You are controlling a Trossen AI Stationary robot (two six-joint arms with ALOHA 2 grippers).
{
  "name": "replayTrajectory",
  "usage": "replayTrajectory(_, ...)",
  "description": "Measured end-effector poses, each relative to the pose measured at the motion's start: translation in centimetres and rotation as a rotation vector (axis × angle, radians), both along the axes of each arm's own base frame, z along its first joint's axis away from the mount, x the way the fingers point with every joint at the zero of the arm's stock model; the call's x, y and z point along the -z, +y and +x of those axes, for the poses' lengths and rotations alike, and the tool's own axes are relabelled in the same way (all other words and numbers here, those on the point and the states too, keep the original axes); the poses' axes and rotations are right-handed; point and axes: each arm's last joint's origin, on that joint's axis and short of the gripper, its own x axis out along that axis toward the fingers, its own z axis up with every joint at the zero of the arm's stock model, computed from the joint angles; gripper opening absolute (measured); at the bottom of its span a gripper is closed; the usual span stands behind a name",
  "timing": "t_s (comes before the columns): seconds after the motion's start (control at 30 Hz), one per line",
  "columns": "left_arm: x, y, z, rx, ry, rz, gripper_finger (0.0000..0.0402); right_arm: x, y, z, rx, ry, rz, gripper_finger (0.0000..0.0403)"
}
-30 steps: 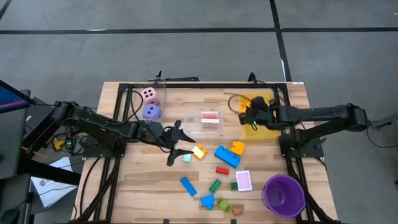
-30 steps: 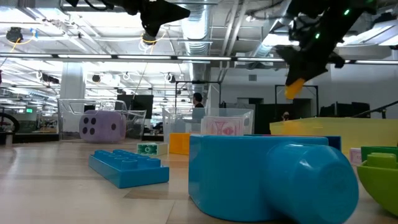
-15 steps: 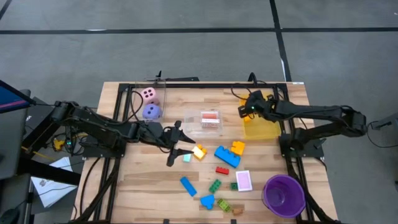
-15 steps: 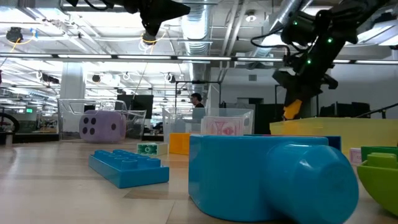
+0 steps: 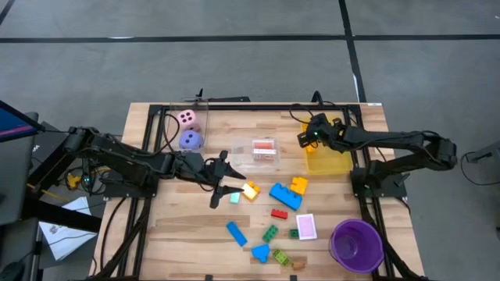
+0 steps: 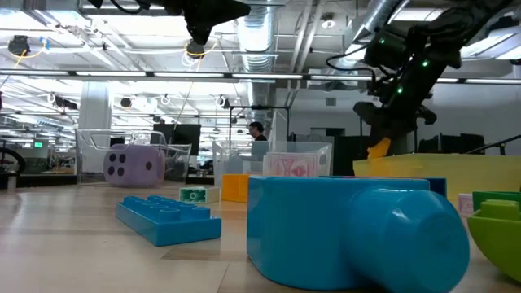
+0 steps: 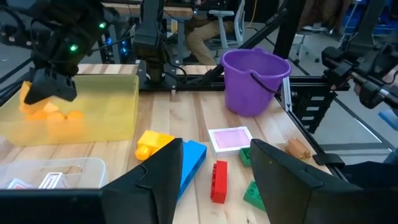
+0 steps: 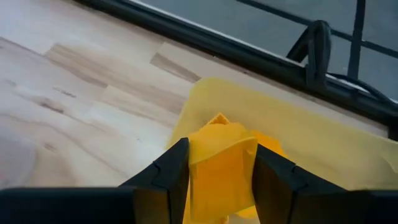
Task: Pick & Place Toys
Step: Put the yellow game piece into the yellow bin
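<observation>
My right gripper [image 5: 305,137] is shut on an orange brick [image 8: 219,152] over the far left corner of the yellow see-through bin [image 5: 331,158]. In the low view the brick [image 6: 378,150] hangs just above the bin's rim. My left gripper [image 5: 225,179] hovers open above the table's middle with nothing between its fingers. Right of it lie loose toys: a yellow brick [image 5: 250,190], a blue brick [image 5: 285,195], an orange brick [image 5: 298,185], a red brick [image 5: 279,213] and a pink card [image 5: 306,226]. A pink die [image 5: 187,118] and a purple die [image 5: 190,140] sit at the far left. My right gripper pinches the orange brick between its two fingers, by two opposite sides [image 8: 198,168]. The fingers slant down from the table's right side. The brick is lifted clear and sticks out below the fingertips [image 6: 389,138].
A clear bin [image 5: 265,151] with cards stands at the table's middle. A purple cup [image 5: 357,243] stands at the near right corner. Green and blue bricks [image 5: 269,232] lie toward the near edge. Orange bricks [image 7: 61,119] lie inside the yellow bin. A black frame [image 5: 258,106] borders the table.
My right gripper has sunk toward the yellow bin and gone a little toward its far left corner, carrying the orange brick, which now hangs just above the rim. The wrist has turned on the way.
</observation>
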Motion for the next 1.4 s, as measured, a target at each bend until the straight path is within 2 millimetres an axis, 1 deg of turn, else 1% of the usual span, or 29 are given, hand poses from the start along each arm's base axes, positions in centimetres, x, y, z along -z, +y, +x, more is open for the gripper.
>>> replayTrajectory(0.23,0.0,0.0,0.0,0.001,0.001,0.000,0.0181,1.6,-1.1,0.8,-0.005,0.046,0.014,0.0135)
replayTrajectory(0.33,0.0,0.0,0.0,0.001,0.002,0.001,0.0181,1.9,-1.4,0.9,0.000,0.052,0.013,0.0143)
replayTrajectory(0.7,0.0,0.0,0.0,0.001,0.004,0.001,0.0181,1.8,-1.5,1.1,-0.025,0.063,-0.006,0.0214)
replayTrajectory(0.87,0.0,0.0,0.0,0.002,0.004,0.001,0.0181,0.9,-1.1,1.0,-0.057,0.052,-0.043,0.0237)
replayTrajectory(0.97,0.0,0.0,0.0,0.003,0.004,0.006,0.0181,-0.6,-0.1,0.9,-0.098,0.015,-0.096,0.0240)
replayTrajectory(1.07,0.1,0.0,0.0,0.004,0.004,0.009,0.0181,-2.5,1.5,0.7,-0.174,-0.056,-0.150,0.0240)
replayTrajectory(1.13,0.1,0.0,0.0,0.005,0.007,0.013,0.0181,-3.9,2.8,0.5,-0.240,-0.115,-0.191,0.0240)
replayTrajectory(1.23,0.3,-0.2,-0.1,0.015,0.029,0.064,0.0181,-5.5,5.1,0.1,-0.356,-0.183,-0.230,0.0240)
replayTrajectory(1.4,1.1,-1.1,-0.6,0.010,0.098,0.178,0.0181,-7.4,8.6,-1.1,-0.527,-0.300,-0.243,0.0240)
